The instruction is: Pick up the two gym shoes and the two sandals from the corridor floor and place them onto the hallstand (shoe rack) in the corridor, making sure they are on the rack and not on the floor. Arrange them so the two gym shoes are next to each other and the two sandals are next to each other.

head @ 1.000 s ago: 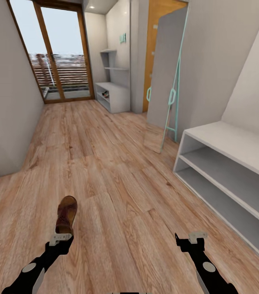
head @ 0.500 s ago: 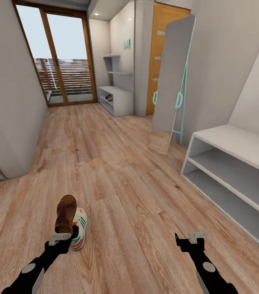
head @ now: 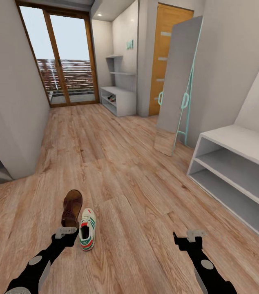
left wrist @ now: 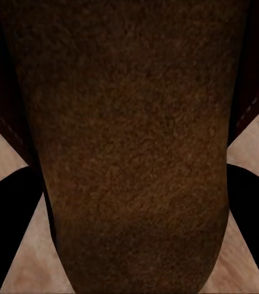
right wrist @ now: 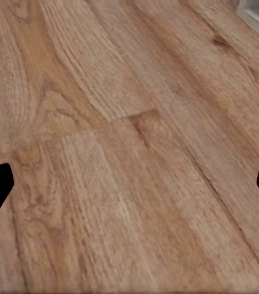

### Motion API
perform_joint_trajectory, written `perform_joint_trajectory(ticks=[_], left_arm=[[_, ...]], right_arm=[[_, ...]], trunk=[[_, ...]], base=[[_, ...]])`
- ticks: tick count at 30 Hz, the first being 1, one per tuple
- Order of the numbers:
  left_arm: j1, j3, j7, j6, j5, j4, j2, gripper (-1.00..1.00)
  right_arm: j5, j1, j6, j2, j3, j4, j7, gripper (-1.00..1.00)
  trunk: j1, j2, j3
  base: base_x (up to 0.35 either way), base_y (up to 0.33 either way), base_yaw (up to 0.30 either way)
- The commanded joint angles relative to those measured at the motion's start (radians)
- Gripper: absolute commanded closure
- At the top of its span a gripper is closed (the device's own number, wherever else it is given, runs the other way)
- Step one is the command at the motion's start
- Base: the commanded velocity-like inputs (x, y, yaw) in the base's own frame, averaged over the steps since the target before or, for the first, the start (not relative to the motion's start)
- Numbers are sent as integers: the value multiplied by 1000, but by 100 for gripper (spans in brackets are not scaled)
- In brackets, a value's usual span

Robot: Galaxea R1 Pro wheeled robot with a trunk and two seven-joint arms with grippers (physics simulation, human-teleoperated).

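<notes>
My left gripper is shut on the heel end of a dark-brown sandal, held off the corridor floor with its toe pointing away. Its brown sole sits between the black fingers in the left wrist view. A white gym shoe with green stripes and a red-orange heel lies on the floor just right of the sandal. The hallstand, pale grey with floating shelves above, stands far down the corridor near the glass door. My right gripper hangs open over bare floor.
A white two-tier bench stands along the right wall, close by. A tall grey mirror with a teal frame leans on the wall beyond it. A grey wall corner juts in at the left. An orange door is at the back.
The camera has turned, shifting the whole scene rightward. The gym shoe has come into view beside the held sandal. The right arm has barely moved; the left has shifted a little right and forward, still gripping the sandal.
</notes>
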Motion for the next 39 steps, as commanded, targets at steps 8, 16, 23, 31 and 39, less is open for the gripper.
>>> perform_joint_trajectory(ticks=[8,16,23,31,39], left_arm=[[20,55,38,-47,8,-22,16,100],[18,56,37,-57,10,-55,14,100],[16,56,36,-55,10,-55,14,100],[15,56,30,-53,10,-55,14,100],[14,56,30,-52,10,-55,13,100]], right_arm=[[19,2,-46,12,-9,30,-19,-100],[20,2,-48,6,-11,31,-21,-100],[20,2,-48,8,-10,31,-21,-100],[20,2,-48,8,-10,32,-21,-100],[20,2,-48,8,-11,31,-21,-100]], trunk=[[0,0,-1],[0,0,-1],[0,0,-1],[0,0,-1],[0,0,-1]], base=[[0,0,0],[-39,192,0],[-89,302,0],[-38,304,0],[147,300,0]])
